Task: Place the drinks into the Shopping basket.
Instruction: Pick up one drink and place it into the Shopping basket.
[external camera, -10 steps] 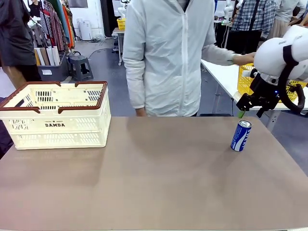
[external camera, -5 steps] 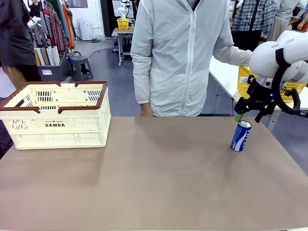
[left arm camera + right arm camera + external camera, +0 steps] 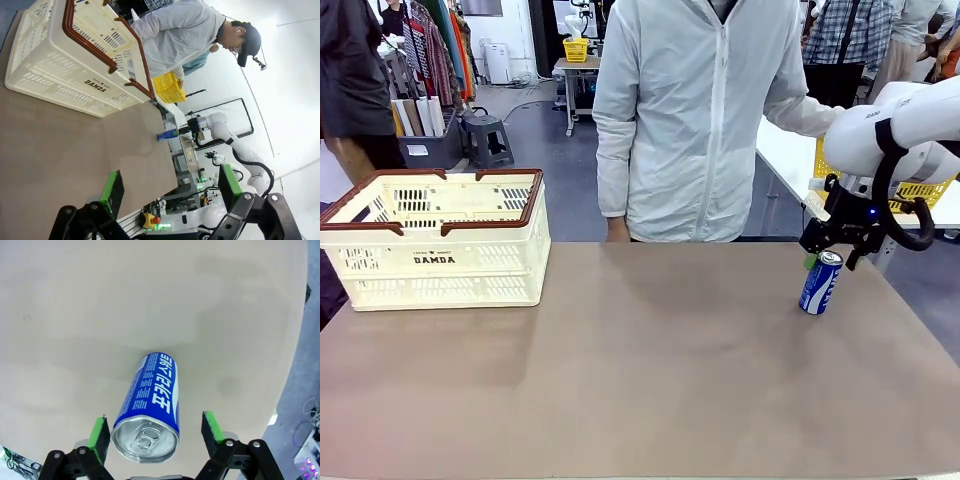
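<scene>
A blue Pocari Sweat can stands upright on the table's right side; its silver top fills the space between my right gripper's green pads. My right gripper hovers open just above the can, one finger on either side, not touching it. The cream-white DAMDA shopping basket with its brown rim sits at the table's far left, and shows again beyond my left gripper. That gripper is open, with nothing between its fingers. No green can is in view.
A person in a white jacket stands at the far edge, one arm reaching toward a yellow mesh basket on a side table at right. The brown tabletop stretches bare between basket and can.
My right gripper has come down to just over the can. The person has shifted slightly right.
</scene>
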Robot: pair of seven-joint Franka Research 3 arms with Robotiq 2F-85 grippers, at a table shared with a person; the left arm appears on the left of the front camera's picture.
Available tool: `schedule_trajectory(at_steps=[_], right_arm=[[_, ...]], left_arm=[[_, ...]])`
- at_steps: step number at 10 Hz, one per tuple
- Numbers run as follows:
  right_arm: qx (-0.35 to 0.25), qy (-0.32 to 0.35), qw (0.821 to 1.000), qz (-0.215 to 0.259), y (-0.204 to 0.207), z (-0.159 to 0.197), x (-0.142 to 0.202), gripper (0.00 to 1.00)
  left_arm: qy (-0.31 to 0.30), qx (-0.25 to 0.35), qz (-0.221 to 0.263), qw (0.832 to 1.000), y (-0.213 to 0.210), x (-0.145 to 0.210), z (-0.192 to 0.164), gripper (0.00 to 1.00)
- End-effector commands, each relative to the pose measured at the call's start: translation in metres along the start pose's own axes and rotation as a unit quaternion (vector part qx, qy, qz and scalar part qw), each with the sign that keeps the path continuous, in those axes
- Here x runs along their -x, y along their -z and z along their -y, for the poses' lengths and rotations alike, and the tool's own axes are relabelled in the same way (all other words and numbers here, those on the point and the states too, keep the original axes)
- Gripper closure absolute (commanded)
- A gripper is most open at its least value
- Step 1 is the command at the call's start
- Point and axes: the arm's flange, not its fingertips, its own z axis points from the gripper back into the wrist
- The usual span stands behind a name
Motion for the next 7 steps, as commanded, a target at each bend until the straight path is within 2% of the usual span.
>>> schedule_trajectory(at_steps=[1, 7], right_arm=[[0.024, 0.008, 1.000, -0.003, -0.0008, -0.0042, -0.0013, 1.00], [0.020, -0.017, 1.000, -0.011, 0.0017, -0.0076, 0.0083, 1.00]], left_arm=[[0.009, 0.011, 0.006, 1.000, -0.0004, -0.0011, 0.0000, 0.00], [0.009, 0.011, 0.006, 1.000, -0.0004, -0.0011, 0.0000, 0.00]])
